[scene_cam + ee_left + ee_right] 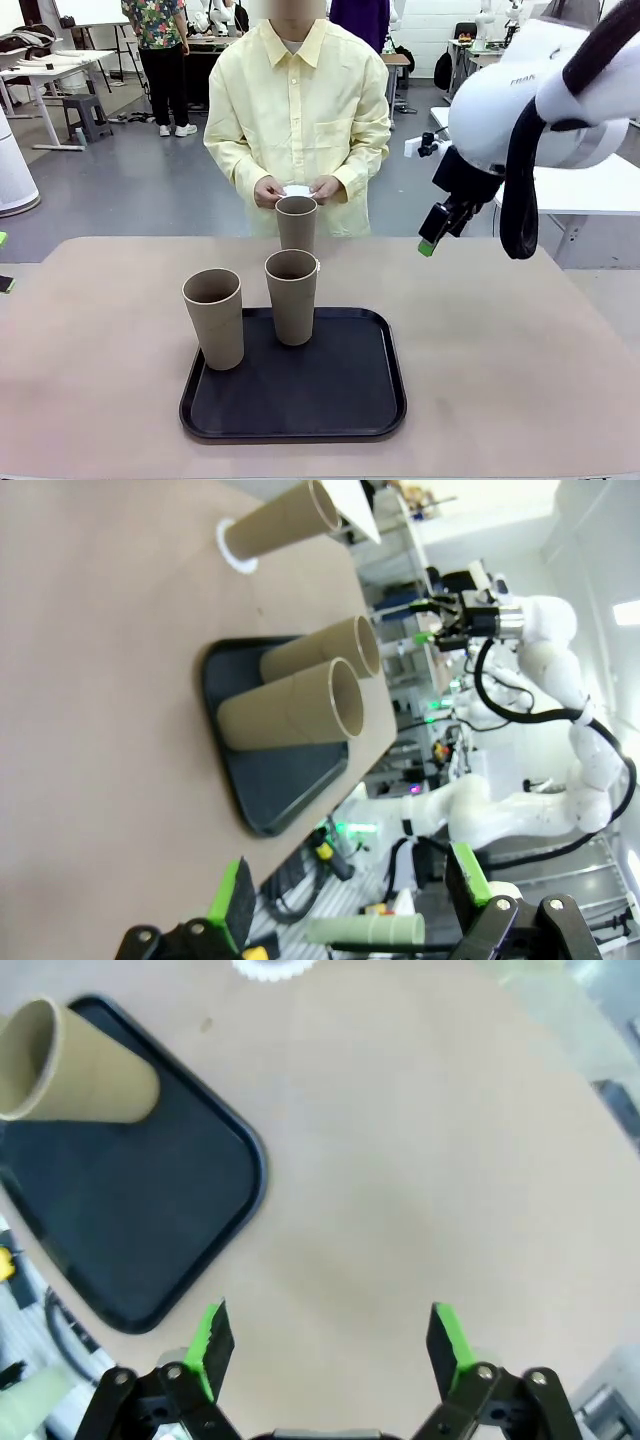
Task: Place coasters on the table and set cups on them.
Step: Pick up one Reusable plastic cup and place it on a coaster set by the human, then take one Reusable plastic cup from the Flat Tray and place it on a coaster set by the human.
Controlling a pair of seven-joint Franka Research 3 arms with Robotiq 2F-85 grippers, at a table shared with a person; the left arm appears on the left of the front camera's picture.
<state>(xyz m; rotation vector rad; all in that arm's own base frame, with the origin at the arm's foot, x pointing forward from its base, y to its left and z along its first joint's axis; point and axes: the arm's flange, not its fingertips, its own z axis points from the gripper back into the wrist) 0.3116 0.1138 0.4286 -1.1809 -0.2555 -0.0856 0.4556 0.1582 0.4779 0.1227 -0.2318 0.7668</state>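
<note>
1. Standing on a black tray [350, 400], two cups [291, 297] looked light, stiff, smooth; grip mid-wall
2. A third cup [296, 222] sat on a coaster [235, 548] on the tabletop [500, 350]
3. Left tool [350, 890] and right tool [330, 1335] hung released, empty

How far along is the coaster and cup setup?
Done: one cup sits on a coaster on the table. In hand: the person's hands hold something white, maybe another coaster. Left: two cups stand on the tray; left gripper and right gripper, jaws open, hold nothing.
</note>
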